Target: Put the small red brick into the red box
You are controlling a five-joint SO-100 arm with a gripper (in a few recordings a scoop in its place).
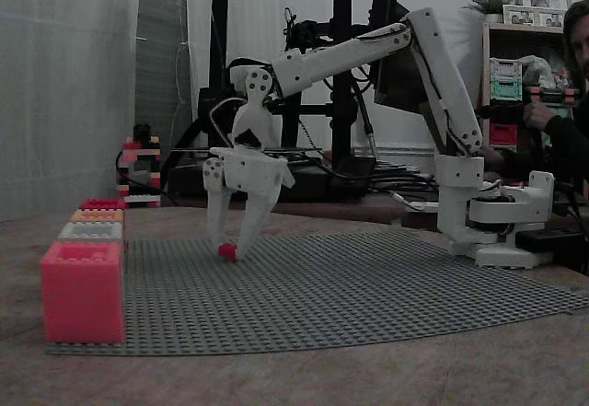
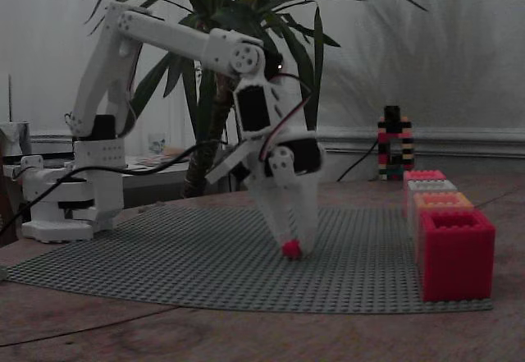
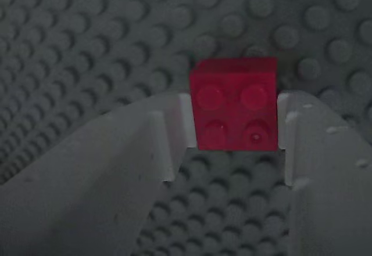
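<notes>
The small red brick [image 3: 234, 102] sits studs-up on the grey studded baseplate [image 1: 368, 286], near the plate's middle. My white gripper [image 3: 234, 125] points straight down with a fingertip pressed on each side of the brick, shut on it. In both fixed views the brick [image 1: 226, 250] [image 2: 291, 249] shows as a small red blob at the fingertips, at plate level. The red box [image 2: 455, 251], deep crimson with an open top, stands at the near right corner of the plate. In a fixed view the red box [image 1: 101, 203] is the farthest of the row at the left.
A row of boxes lines one plate edge: a pinkish-coral box [image 1: 81, 291], a grey box [image 1: 90, 231], an orange box [image 1: 97, 214]. A small brick tower [image 2: 394, 144] stands behind the plate. A person sits at the far right [image 1: 571, 102].
</notes>
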